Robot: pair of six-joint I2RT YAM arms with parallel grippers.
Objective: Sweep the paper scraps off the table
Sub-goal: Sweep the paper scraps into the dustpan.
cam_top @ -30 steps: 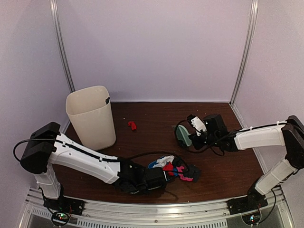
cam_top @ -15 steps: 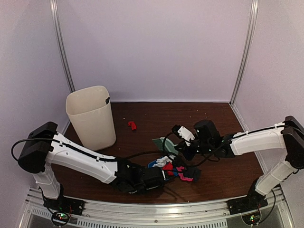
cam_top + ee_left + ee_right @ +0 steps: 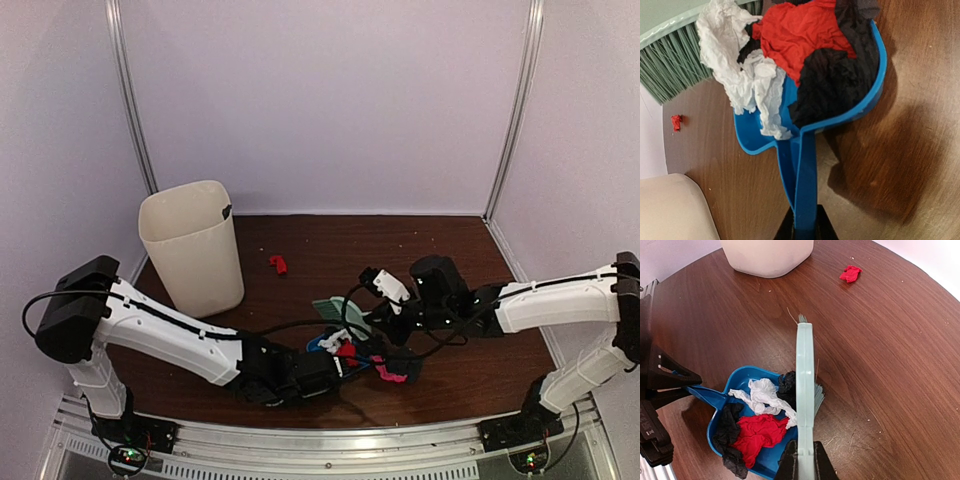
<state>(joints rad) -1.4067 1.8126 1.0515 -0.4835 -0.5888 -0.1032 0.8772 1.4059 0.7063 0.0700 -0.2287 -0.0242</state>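
Observation:
My left gripper (image 3: 804,227) is shut on the handle of a blue dustpan (image 3: 790,155) that lies low on the table (image 3: 450,250). In the pan are white (image 3: 747,75), red (image 3: 800,35) and black (image 3: 830,85) paper scraps. My right gripper (image 3: 805,460) is shut on a pale green brush (image 3: 805,370), whose bristles stand at the pan's open edge against the scraps. One red scrap (image 3: 278,264) lies loose, farther back; it also shows in the right wrist view (image 3: 850,273). In the top view the left gripper (image 3: 325,370) and right gripper (image 3: 375,322) meet at the front centre.
A cream bin (image 3: 193,245) stands at the back left, also in the right wrist view (image 3: 767,255). Pink and black scraps (image 3: 392,375) sit at the pan's right end. The silver front rail (image 3: 330,440) runs along the near edge.
My right gripper has carried the brush left and nearer, from mid table to the dustpan's open edge. The left arm and dustpan have barely moved.

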